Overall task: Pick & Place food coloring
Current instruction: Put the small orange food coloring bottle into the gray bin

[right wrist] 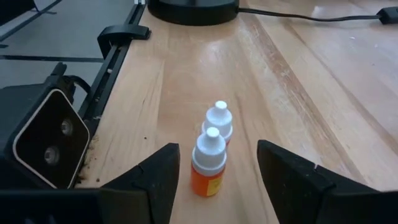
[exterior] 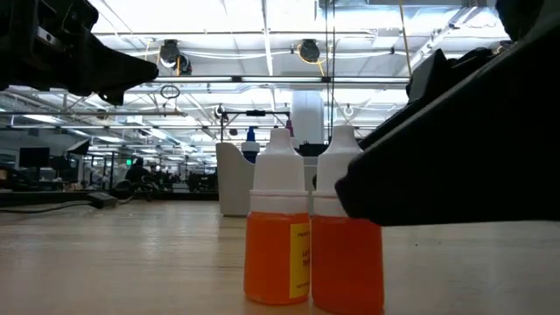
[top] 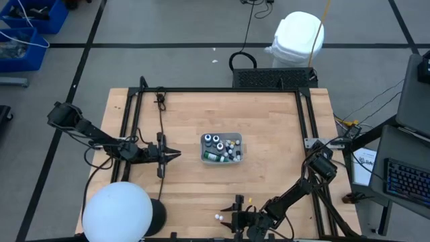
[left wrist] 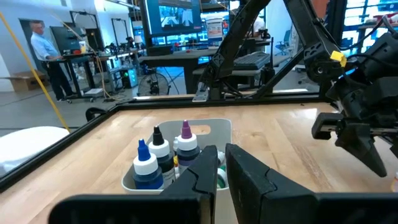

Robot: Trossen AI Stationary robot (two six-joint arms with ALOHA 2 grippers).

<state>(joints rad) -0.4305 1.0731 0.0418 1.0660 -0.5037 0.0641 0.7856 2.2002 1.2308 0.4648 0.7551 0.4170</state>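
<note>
Near table edge: two small orange white-capped dropper bottles (right wrist: 208,162) upright, touching, one behind the other. Mid-table: translucent grey rectangular tray (top: 221,149) holding more bottles (left wrist: 149,167), well apart from that pair.

Even overhead lighting, bright ceiling strips (exterior: 262,35) behind, soft shadows, near dark arm blurred.

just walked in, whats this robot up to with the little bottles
The right gripper, jaws open, is lined up on two orange food coloring bottles standing at the table's near edge. The tray mid-table already holds several bottles. The left gripper waits beside the tray, empty.
</note>
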